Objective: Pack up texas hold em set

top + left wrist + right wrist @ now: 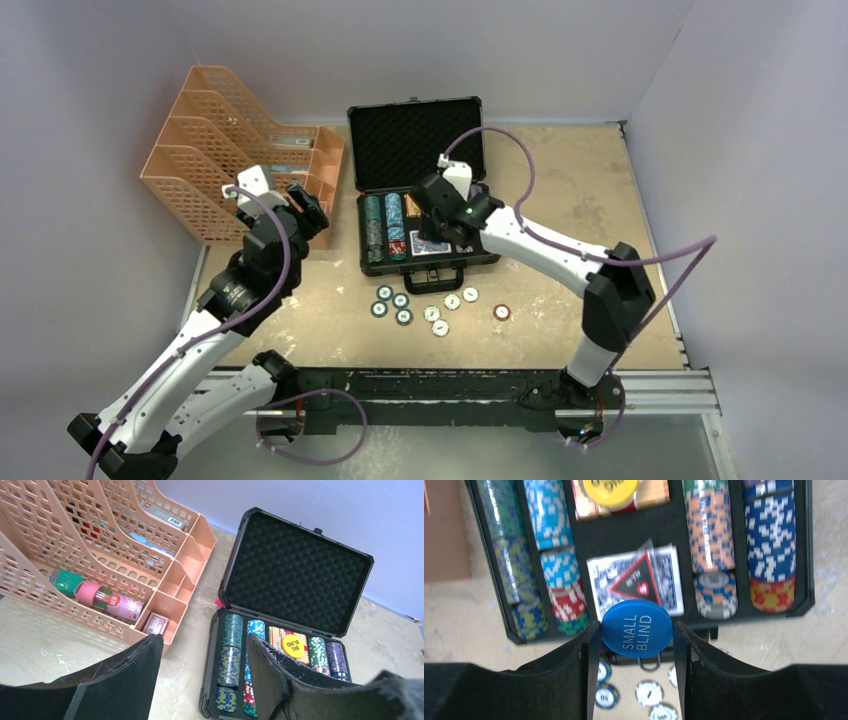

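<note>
At the far left of the table (pixel 560 190) stands the orange mesh file organiser (pixel 240 150), which is not part of the set. The left gripper (pixel 204 645) hovers just near of it, between the organiser and the case (pixel 425 190), with its jaws apart and nothing between them; this posture suggests it is standing by rather than working. The case lies at the centre far side with its foam-lined lid (pixel 295 575) propped upright, so the tray is open from above for loading. Most slots already hold the stacked chip rows (pixel 231 650), and the yellow BIG BLIND button (pixel 292 644) rests on a deck at the far middle. The blue-white card deck (pixel 636 582) lies in the middle slot nearer the handle. The right gripper (pixel 437 215) hangs over the tray's near edge, its jaws clamped on the rim of the blue SMALL BLIND button (pixel 637 628), which is held flat and face-up, apparently so it can be lowered onto or beside that deck. On the table near of the case, the loose poker chips (pixel 431 313) lie scattered flat, and a single red chip (pixel 501 312) lies furthest right. Packing appears well advanced; the loose chips and lid closure are not yet done.
</note>
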Available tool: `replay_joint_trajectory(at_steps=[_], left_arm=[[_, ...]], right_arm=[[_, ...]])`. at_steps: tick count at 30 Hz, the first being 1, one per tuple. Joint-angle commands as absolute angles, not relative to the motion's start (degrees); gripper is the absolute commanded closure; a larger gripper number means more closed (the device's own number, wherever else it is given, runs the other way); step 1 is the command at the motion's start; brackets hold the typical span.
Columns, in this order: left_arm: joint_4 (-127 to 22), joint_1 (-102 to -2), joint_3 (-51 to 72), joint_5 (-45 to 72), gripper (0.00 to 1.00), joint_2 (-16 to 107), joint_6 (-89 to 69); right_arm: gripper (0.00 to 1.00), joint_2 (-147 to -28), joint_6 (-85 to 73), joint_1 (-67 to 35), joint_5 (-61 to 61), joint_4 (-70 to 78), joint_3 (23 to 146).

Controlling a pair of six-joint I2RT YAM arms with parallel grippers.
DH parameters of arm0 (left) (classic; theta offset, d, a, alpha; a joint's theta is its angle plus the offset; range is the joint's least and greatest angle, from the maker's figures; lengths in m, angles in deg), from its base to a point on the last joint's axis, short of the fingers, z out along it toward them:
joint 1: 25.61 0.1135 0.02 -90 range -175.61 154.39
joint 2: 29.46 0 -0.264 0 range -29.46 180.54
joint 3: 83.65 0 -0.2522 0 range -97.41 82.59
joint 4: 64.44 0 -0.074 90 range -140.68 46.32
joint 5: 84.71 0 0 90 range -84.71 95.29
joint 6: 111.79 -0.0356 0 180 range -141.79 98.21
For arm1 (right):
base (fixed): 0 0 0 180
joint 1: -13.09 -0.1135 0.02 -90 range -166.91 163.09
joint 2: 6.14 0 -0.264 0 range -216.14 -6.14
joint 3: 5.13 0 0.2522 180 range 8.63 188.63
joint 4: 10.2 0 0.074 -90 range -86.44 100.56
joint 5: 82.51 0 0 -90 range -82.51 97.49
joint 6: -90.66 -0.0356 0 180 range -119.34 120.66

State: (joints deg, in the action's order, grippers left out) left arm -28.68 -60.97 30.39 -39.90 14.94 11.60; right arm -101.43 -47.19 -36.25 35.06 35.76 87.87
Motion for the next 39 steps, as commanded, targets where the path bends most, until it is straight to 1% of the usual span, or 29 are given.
replay_joint_trajectory(at_steps=[1,5,14,27,32,39], left_arm=[[-29.9,-60.7,29.8,-39.3,0.38,14.3,11.3],[-29.8,-60.7,30.0,-38.8,0.38,14.6,11.6],[-29.9,-60.7,30.1,-37.4,0.37,15.6,11.8],[-29.7,-60.7,30.1,-37.8,0.37,15.5,11.6],[-29.7,-60.7,30.2,-37.4,0.37,15.6,11.7],[-29.9,-60.7,30.1,-37.1,0.37,16.0,11.8]], right_arm=[[0.50,-106.5,-40.8,-33.9,35.3,34.7,95.4],[0.50,-109.6,-38.7,-32.8,33.7,34.1,97.8],[0.50,-113.8,-35.9,-31.8,28.9,33.4,98.9],[0.46,-117.2,-35.4,-31.6,29.3,33.0,97.7],[0.41,-116.5,-34.9,-31.7,30.0,32.7,97.2],[0.29,-111.6,-35.7,-31.7,31.1,32.9,96.3]])
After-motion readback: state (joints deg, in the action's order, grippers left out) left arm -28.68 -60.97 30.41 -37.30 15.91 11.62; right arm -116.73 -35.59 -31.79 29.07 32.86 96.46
